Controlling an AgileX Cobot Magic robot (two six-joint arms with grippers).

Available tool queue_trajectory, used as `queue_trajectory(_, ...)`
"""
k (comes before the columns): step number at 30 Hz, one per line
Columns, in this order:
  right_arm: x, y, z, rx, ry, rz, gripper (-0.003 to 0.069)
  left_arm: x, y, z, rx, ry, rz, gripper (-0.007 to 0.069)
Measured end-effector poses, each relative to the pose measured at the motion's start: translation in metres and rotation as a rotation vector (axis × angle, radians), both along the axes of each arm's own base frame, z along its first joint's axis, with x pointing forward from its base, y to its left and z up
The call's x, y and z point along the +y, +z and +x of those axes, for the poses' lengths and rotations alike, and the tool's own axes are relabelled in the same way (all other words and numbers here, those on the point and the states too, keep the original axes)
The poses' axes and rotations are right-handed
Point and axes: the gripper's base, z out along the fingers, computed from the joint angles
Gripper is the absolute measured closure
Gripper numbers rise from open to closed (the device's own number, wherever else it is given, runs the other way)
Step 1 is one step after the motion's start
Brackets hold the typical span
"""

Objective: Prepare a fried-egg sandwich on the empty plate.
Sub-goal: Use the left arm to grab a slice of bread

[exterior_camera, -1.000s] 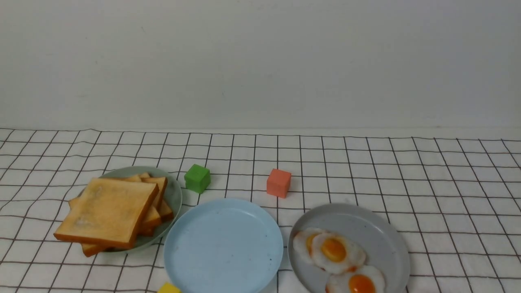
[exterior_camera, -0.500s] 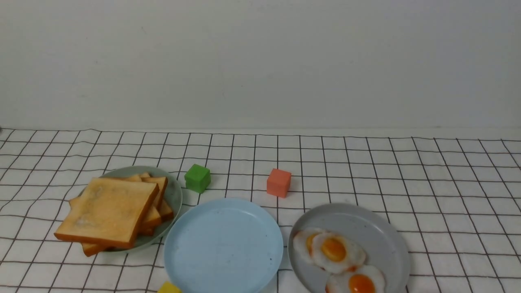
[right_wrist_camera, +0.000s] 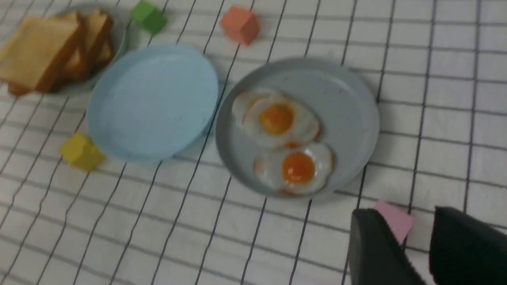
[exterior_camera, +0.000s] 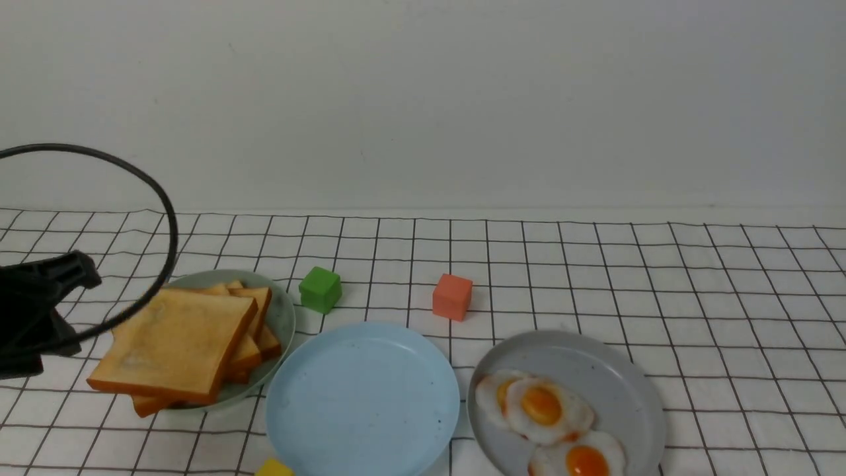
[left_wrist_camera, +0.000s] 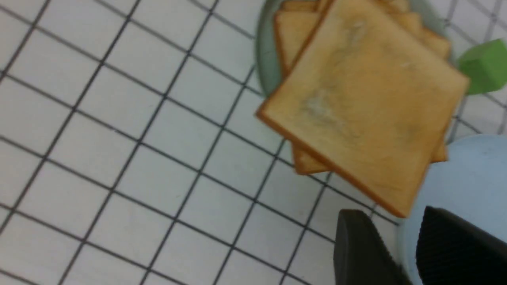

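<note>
On the checked cloth [exterior_camera: 595, 264], just swung in beside the toast stack [exterior_camera: 175, 344] with left gripper [left_wrist_camera: 392, 215] part-open and empty (right gripper [right_wrist_camera: 406, 213] likewise, near the fried eggs [exterior_camera: 542, 404]) — probably going for a first slice, light-blue plate [exterior_camera: 363, 396] bare alongside, nothing built yet.

A black part of the left arm [exterior_camera: 33, 311] shows at the left edge, its cable [exterior_camera: 173, 225] looping above the toast [exterior_camera: 175, 344]. The toast is stacked on a green plate [exterior_camera: 285, 317]. Just right of it lies the bare blue plate [exterior_camera: 363, 396], and beside that a grey plate [exterior_camera: 615, 390] holding three overlapping eggs [exterior_camera: 542, 406]. A green cube [exterior_camera: 320, 289] and an orange cube [exterior_camera: 453, 297] stand behind the blue plate. A yellow cube [exterior_camera: 273, 469] peeks in at the bottom edge. Everything rests on a checked cloth [exterior_camera: 727, 297].
</note>
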Motion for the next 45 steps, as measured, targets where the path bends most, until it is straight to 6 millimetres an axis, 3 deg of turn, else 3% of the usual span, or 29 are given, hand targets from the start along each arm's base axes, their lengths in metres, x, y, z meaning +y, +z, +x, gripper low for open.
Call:
queue_trajectory(3, 0.004, -0.002, -0.001, 0.025, 0.055, 0.002, 0.0418, 0.022, -0.015, 0.02, 0.056, 0.02, -0.125, 0.0386)
queue_trajectory(10, 0.005, -0.002, -0.003, 0.037, 0.071, 0.006, 0.0418, 0.054, -0.049, 0.041, 0.111, 0.006, -0.408, 0.0375)
queue_trajectory(15, 0.005, -0.003, -0.003, 0.045, 0.077, 0.006, 0.0418, 0.075, -0.059, 0.052, 0.079, 0.019, -0.457, 0.0279)
queue_trajectory(18, 0.006, -0.003, -0.004, 0.046, 0.086, 0.008, 0.0418, 0.079, -0.069, 0.058, 0.095, -0.003, -0.451, 0.0142)
queue_trajectory(21, 0.009, -0.003, -0.005, 0.046, 0.114, 0.007, 0.0418, 0.082, -0.081, 0.061, 0.127, -0.01, -0.459, 0.0065)
queue_trajectory(26, 0.011, -0.003, -0.006, 0.046, 0.138, 0.007, 0.0418, 0.085, -0.103, 0.066, 0.178, -0.033, -0.469, 0.0048)
queue_trajectory(34, 0.011, -0.003, -0.006, 0.047, 0.138, 0.007, 0.0418, 0.085, -0.113, 0.071, 0.155, -0.071, -0.469, 0.0116)
queue_trajectory(38, 0.011, -0.003, -0.007, 0.054, 0.141, 0.005, 0.0418, 0.087, -0.113, 0.072, 0.143, -0.067, -0.454, 0.0206)
queue_trajectory(44, 0.01, -0.005, -0.009, 0.083, 0.151, -0.01, 0.0418, 0.087, -0.113, 0.072, 0.142, -0.069, -0.452, 0.0534)
queue_trajectory(45, 0.01, -0.005, -0.009, 0.084, 0.151, -0.011, 0.0418, 0.087, -0.113, 0.072, 0.142, -0.069, -0.452, 0.0545)
